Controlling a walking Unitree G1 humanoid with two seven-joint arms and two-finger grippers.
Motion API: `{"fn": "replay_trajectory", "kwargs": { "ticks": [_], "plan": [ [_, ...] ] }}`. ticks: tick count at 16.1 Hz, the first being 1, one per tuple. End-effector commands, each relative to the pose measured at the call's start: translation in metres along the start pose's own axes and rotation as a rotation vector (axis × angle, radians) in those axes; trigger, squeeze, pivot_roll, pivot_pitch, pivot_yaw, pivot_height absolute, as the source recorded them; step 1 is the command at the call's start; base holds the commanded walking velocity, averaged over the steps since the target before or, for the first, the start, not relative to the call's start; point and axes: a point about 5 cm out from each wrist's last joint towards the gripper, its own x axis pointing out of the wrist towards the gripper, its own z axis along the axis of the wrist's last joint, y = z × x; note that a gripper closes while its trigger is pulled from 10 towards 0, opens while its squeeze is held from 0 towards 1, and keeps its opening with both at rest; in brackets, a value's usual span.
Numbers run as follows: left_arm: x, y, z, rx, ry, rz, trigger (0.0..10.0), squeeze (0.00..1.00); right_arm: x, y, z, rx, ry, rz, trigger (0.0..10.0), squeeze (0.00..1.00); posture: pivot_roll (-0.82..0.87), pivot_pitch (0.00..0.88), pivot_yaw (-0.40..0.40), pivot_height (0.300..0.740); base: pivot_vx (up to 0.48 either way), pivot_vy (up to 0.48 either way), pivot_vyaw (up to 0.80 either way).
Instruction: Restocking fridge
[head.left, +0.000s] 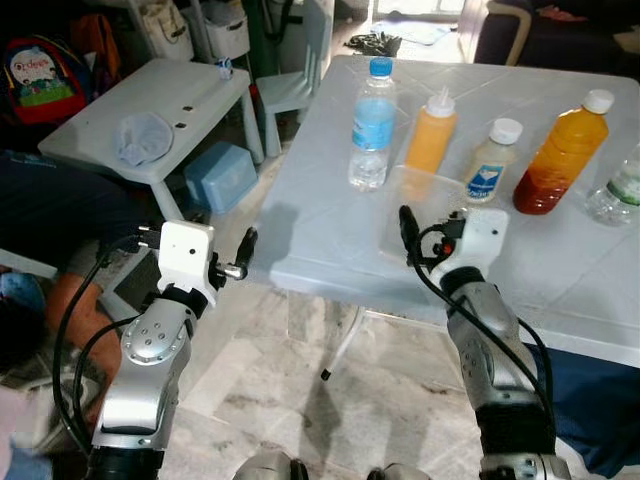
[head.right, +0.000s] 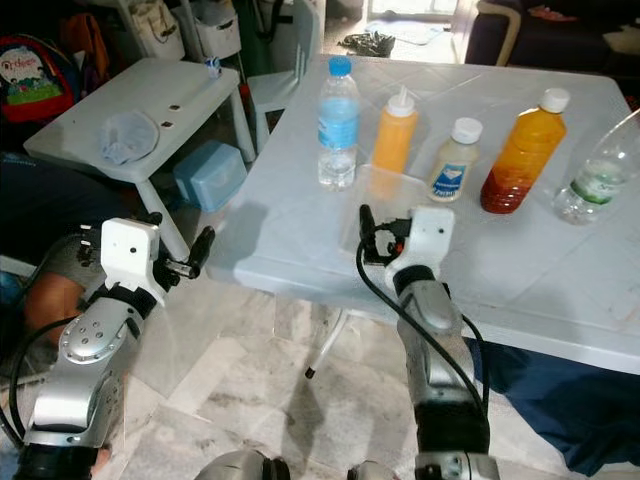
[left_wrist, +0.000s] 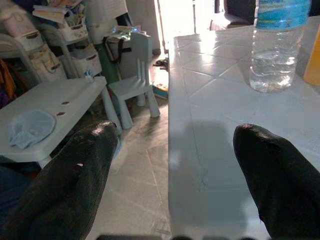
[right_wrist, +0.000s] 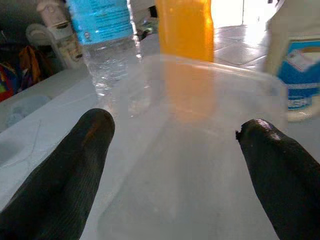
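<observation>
On the white table (head.left: 330, 230) stand a blue-capped water bottle (head.left: 372, 125), an orange squeeze bottle (head.left: 431, 135), a white bottle with a blue label (head.left: 492, 160) and an orange juice bottle (head.left: 562, 155). A clear bottle (head.left: 620, 190) stands at the right edge. A clear plastic container (head.left: 425, 200) sits in front of the squeeze bottle. My right gripper (head.left: 430, 235) is open just in front of that container (right_wrist: 200, 100), with its fingers (right_wrist: 75, 165) spread to less than the container's width. My left gripper (head.left: 240, 258) is open beside the table's front left corner (left_wrist: 210, 200), holding nothing.
A low white side table (head.left: 130, 110) with a crumpled cloth (head.left: 142, 135) stands to the left, with a blue box (head.left: 222, 175) beneath it and a small chair (head.left: 295, 80) behind. A seated person's leg (head.left: 80, 310) is at my left. Blue fabric (head.left: 590, 400) hangs under the table's right side.
</observation>
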Motion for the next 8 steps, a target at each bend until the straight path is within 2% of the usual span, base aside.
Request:
{"fn": "replay_trajectory", "kwargs": {
  "ticks": [1,3,6,8],
  "plan": [
    [0.001,0.001,0.005,0.011,-0.010,-0.007,10.0,0.00,-0.002,0.000,0.006,-0.023,-0.040,-0.015,10.0,0.00,0.09,0.056,0.078,0.740,0.000,0.000,0.00],
    [0.002,0.000,0.006,0.010,-0.010,-0.010,10.0,0.00,-0.001,0.000,0.011,-0.071,-0.075,-0.008,10.0,0.00,0.09,0.055,0.080,0.740,0.000,0.000,0.00],
    [0.003,-0.002,0.007,0.007,-0.015,-0.014,10.0,0.00,0.003,-0.002,0.023,-0.085,-0.120,-0.035,10.0,0.00,0.09,0.053,0.077,0.740,0.000,0.000,0.00],
    [0.003,-0.002,0.006,0.005,-0.015,-0.012,10.0,0.00,-0.001,-0.006,0.034,-0.112,-0.160,-0.113,10.0,0.00,0.08,0.055,0.073,0.740,0.000,0.000,0.00]
  ]
}}
